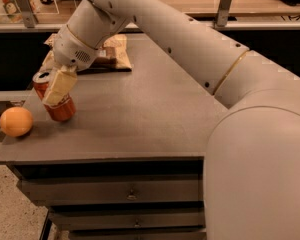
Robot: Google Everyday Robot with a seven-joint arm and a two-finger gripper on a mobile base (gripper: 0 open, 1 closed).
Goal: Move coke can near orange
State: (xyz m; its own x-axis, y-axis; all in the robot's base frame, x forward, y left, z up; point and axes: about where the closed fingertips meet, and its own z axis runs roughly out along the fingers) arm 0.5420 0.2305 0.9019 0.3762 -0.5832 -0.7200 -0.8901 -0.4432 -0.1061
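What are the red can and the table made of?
The can looks like thin metal: glossy red paint and a silvery top. The table seems to be a matte grey-brown board, maybe laminate or painted wood; hard to tell. The gripper holds the can, tilted, close to the orange.

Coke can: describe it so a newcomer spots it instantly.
On the grey table, near its front-left corner, hangs the gripper. It clamps the coke can, tilted, beside the orange. It is the only red cylinder; the snack bag lies farther back.
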